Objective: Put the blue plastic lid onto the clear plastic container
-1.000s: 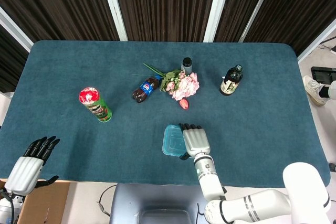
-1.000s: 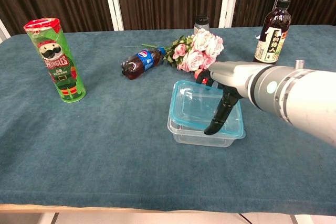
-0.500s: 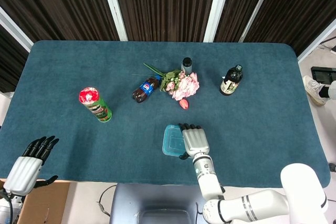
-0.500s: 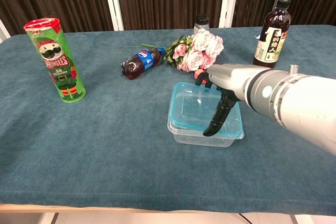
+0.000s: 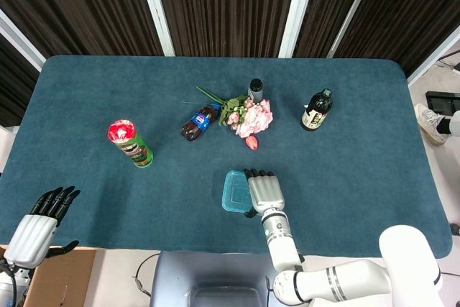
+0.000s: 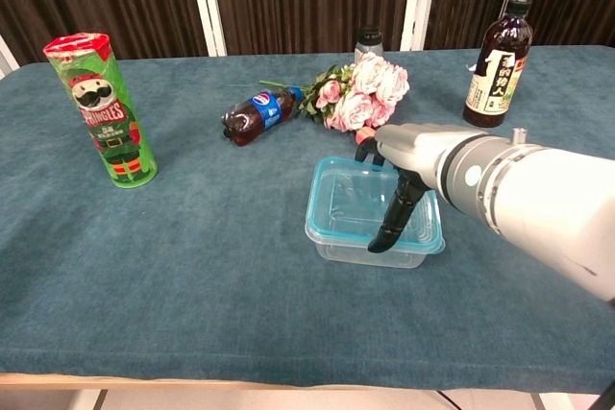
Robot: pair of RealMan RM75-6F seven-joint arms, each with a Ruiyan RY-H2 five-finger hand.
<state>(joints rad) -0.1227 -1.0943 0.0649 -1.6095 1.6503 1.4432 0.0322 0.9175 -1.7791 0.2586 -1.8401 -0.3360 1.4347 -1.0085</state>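
Observation:
The blue plastic lid (image 6: 338,201) lies on top of the clear plastic container (image 6: 357,255) near the table's front edge, and its rim roughly lines up with the container's. My right hand (image 6: 411,153) reaches over the lid, with the fingers at its far edge and the thumb stretched down to its near edge, gripping it. From the head view the right hand (image 5: 264,192) covers the right part of the lid (image 5: 233,190). My left hand (image 5: 39,224) hangs off the table's front left corner, fingers apart and holding nothing.
A green Pringles can (image 6: 102,108) stands at the left. A Pepsi bottle (image 6: 258,112) lies beside a bunch of pink flowers (image 6: 370,90), with a small capped bottle (image 5: 255,90) behind them. A dark glass bottle (image 6: 496,64) stands at the right rear.
The right hand and the lid have shifted slightly left, and the lid now sits flatter and squarer on the container. The left hand has barely moved.

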